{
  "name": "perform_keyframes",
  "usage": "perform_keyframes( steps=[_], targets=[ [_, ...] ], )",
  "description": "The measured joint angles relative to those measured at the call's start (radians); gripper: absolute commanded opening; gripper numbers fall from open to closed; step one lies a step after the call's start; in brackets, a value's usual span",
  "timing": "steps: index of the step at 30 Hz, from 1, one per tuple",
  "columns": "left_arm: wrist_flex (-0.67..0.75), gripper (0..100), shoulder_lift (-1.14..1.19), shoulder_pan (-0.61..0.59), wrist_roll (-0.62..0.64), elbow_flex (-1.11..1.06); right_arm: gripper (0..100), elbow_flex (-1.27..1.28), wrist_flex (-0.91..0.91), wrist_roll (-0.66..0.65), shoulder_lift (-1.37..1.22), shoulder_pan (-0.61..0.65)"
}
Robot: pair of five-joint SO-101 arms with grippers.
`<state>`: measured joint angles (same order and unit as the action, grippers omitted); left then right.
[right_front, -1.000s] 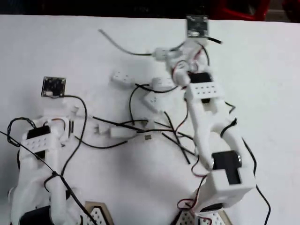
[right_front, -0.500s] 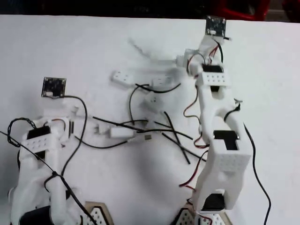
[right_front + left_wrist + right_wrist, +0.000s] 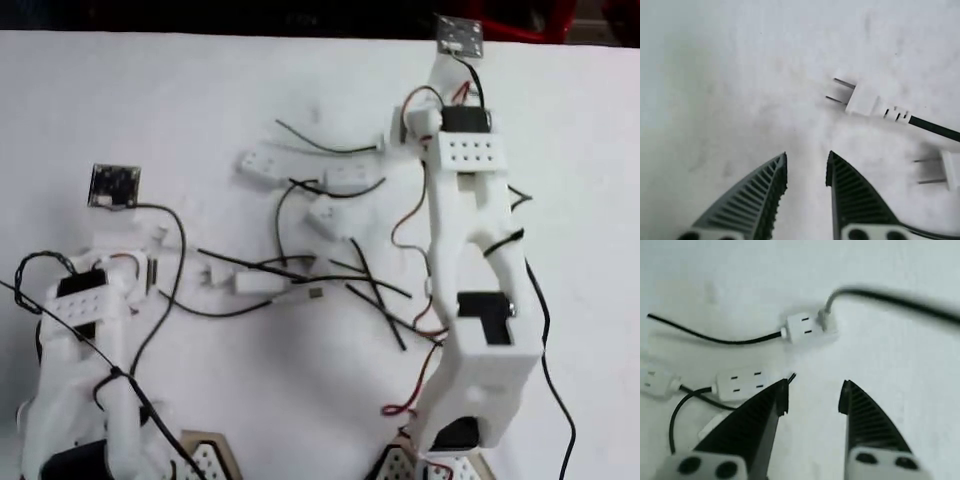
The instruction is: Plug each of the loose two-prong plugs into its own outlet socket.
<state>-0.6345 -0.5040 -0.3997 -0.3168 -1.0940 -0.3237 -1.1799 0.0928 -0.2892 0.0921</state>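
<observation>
High view: sockets (image 3: 265, 165) lie upper middle on the surface (image 3: 120, 90), with plugs (image 3: 255, 283) centre-left among cords.

Left wrist view: the left tool (image 3: 806, 165), empty and narrowly parted, faces a plug (image 3: 860, 98). Best to grip its body, leaving the prongs free.

Right wrist view: the right tool (image 3: 812, 392), empty and parted, hangs near a socket (image 3: 802, 327) and could brace it.

Bright, diffuse light; white table (image 3: 120, 90) nearly glaring; faint soft shadow beside plug (image 3: 862, 100); dark background.
</observation>
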Motion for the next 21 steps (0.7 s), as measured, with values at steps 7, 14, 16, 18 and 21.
perform_keyframes(
  steps=[7, 14, 16, 18, 21],
  targets=[
    [0.0, 14, 0.0, 0.0, 0.0, 0.0, 16.2, -0.002, -0.255, -0.078, 0.14, 0.098],
    [0.0, 14, 0.0, 0.0, 0.0, 0.0, 12.7, 0.003, -0.511, -0.304, 0.229, 0.238],
    [0.0, 14, 0.0, 0.0, 0.0, 0.0, 9.5, 0.046, -0.52, -0.348, 0.261, 0.272],
    [0.0, 14, 0.0, 0.0, 0.0, 0.0, 7.6, 0.118, -0.52, -0.411, 0.29, 0.316],
    [0.0, 14, 0.0, 0.0, 0.0, 0.0, 8.3, 0.242, -0.52, -0.512, 0.333, 0.405]
  ],
)
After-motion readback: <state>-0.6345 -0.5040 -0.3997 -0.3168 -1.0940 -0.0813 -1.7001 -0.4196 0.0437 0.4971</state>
